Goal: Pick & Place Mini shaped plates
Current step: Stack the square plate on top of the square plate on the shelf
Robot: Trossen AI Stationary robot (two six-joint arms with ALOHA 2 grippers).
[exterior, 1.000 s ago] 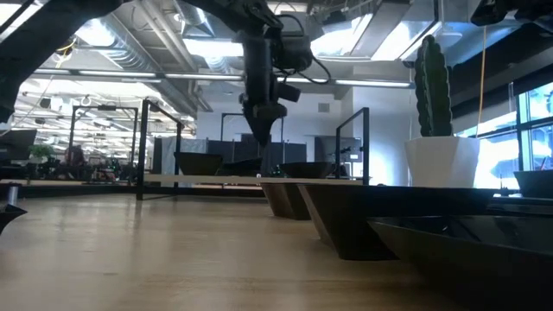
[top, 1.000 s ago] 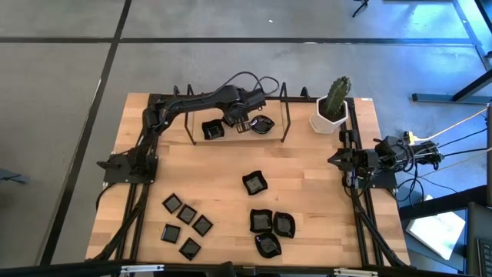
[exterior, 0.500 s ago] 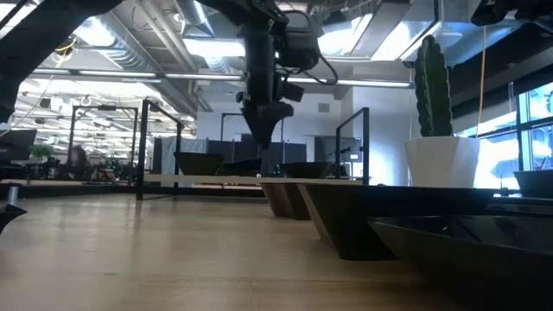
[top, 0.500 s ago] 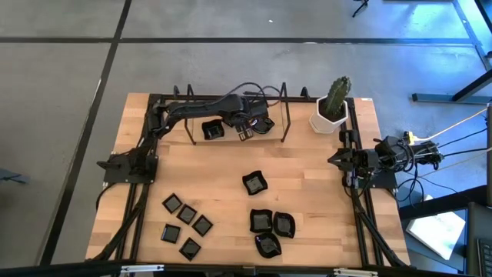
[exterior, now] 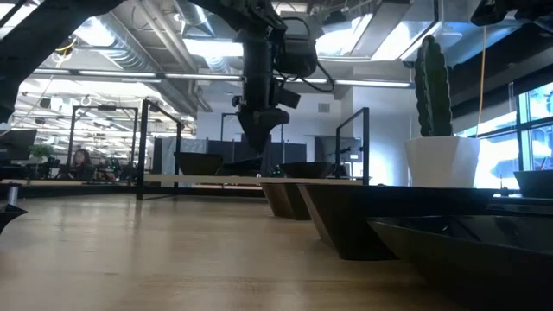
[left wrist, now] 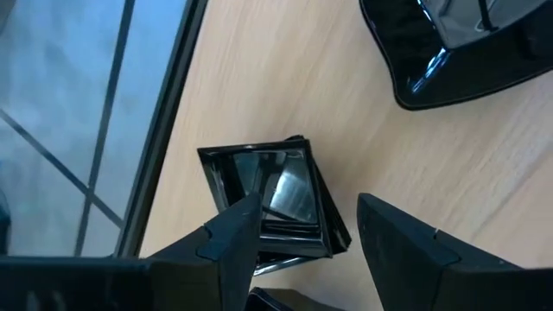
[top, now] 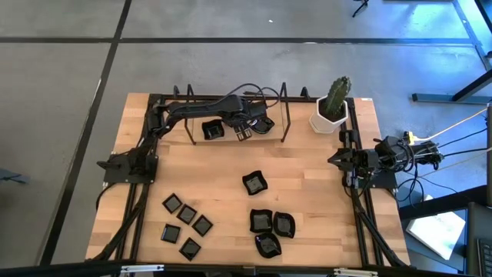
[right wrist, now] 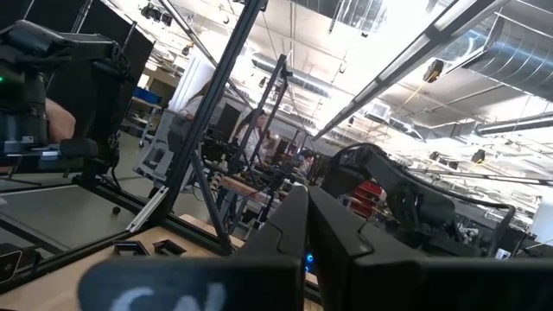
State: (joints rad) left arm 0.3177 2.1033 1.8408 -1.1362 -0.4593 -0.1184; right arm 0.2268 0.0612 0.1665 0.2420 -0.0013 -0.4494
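At the far edge of the pale wooden table (top: 231,173), seen from above, the left gripper (top: 244,132) hangs with fingers spread between a glossy black raised-rim square plate (top: 212,129) and a glossy black wavy-edged plate (top: 264,124), holding nothing. The right gripper (top: 335,159) waits closed at the table's right edge.

From the left wrist, the open fingers (left wrist: 233,242) straddle stacked square plates (left wrist: 275,199) lying on the wood.

No readable text, label, brand, number or sign in any view, except partly cut-off white lettering on the black finger in the right wrist view.
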